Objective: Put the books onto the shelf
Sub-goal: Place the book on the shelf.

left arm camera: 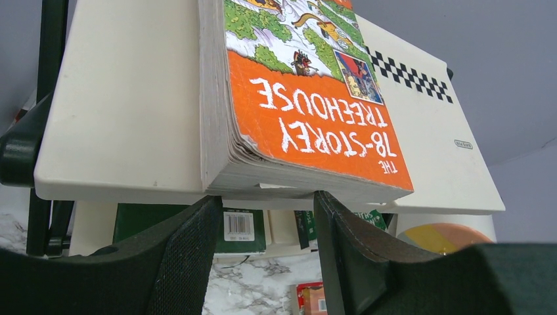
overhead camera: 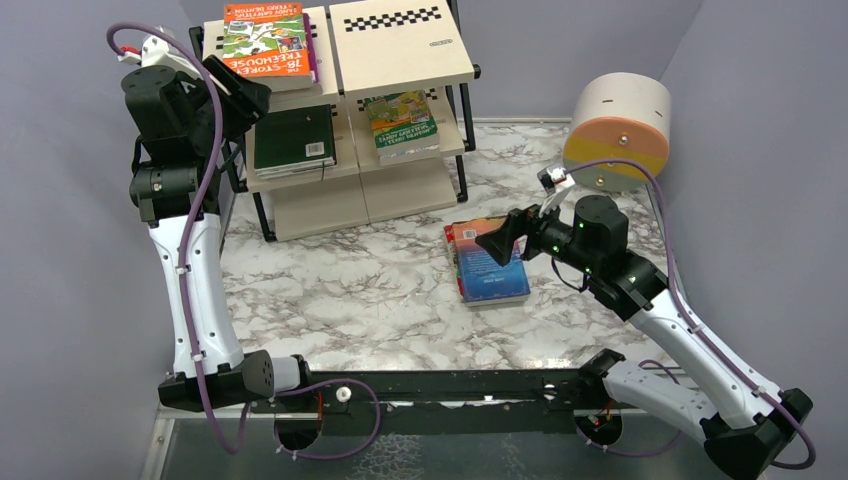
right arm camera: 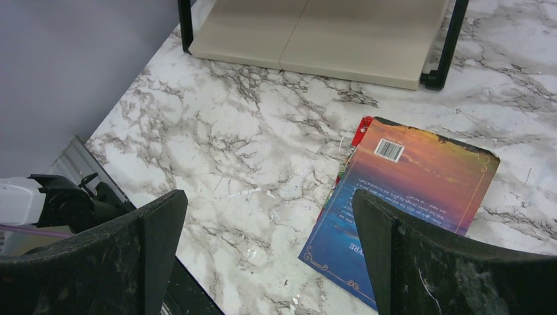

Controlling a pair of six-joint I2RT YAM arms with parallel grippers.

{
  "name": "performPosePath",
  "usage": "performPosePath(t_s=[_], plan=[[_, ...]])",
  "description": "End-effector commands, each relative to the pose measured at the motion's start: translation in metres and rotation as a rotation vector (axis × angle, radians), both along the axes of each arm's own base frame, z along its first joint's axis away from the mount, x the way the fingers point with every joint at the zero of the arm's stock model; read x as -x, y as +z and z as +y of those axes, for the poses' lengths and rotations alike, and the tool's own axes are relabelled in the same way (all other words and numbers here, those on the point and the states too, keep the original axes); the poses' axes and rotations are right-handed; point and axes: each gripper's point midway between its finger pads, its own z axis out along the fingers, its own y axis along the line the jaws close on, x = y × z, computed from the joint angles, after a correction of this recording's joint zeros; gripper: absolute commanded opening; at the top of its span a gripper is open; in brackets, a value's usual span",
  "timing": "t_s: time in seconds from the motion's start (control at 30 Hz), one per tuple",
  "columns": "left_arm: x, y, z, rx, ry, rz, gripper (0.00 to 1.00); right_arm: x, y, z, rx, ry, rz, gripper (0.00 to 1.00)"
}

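An orange "78-Storey Treehouse" book (overhead camera: 268, 40) (left arm camera: 315, 118) lies flat on the left top board of the shelf (overhead camera: 400, 45) (left arm camera: 125, 98). On the middle tier are a dark green book (overhead camera: 293, 140) (left arm camera: 141, 223) and a green cartoon book (overhead camera: 403, 122). My left gripper (overhead camera: 250, 98) (left arm camera: 266, 197) is open at the near edge of the top board, just under the orange book, with nothing between its jaws. A small stack of books with a blue cover on top (overhead camera: 490, 270) (right arm camera: 420, 190) lies on the table. My right gripper (overhead camera: 497, 240) (right arm camera: 268, 197) hangs wide open over the stack.
A round beige-and-orange drum (overhead camera: 617, 130) (left arm camera: 446, 236) stands at the back right. The shelf's bottom board (right arm camera: 315, 33) holds nothing that I can see. Grey walls close in on the left, the back and the right. The marble table (overhead camera: 350, 280) runs from the shelf to the arm bases.
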Motion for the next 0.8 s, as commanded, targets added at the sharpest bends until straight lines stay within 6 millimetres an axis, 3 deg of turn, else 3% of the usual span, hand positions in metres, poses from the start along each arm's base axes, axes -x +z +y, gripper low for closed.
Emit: performPosePath(t_s=[0.0,0.23,0.37,0.5,0.67,0.77], plan=[[-0.009,0.001,0.004,0.007,0.011,-0.014,0.47,-0.005,0.018,0.000,-0.020,-0.020,-0.039,0.95],[-0.007,0.002,0.004,0.006,0.009,-0.018,0.47,-0.006,0.017,0.001,-0.018,-0.015,-0.037,0.95],[0.004,0.000,0.001,0.004,0.006,-0.020,0.47,-0.004,0.014,0.001,-0.018,-0.008,-0.036,0.95],[0.025,-0.007,-0.007,0.008,-0.018,-0.004,0.47,-0.002,0.013,0.001,-0.012,-0.002,-0.043,0.95],[0.069,-0.018,-0.030,0.051,-0.089,-0.010,0.47,-0.007,0.009,-0.004,0.008,-0.028,-0.052,0.95],[0.088,-0.036,-0.055,0.114,-0.168,0.013,0.47,-0.011,0.004,-0.008,0.013,-0.074,-0.026,0.95]])
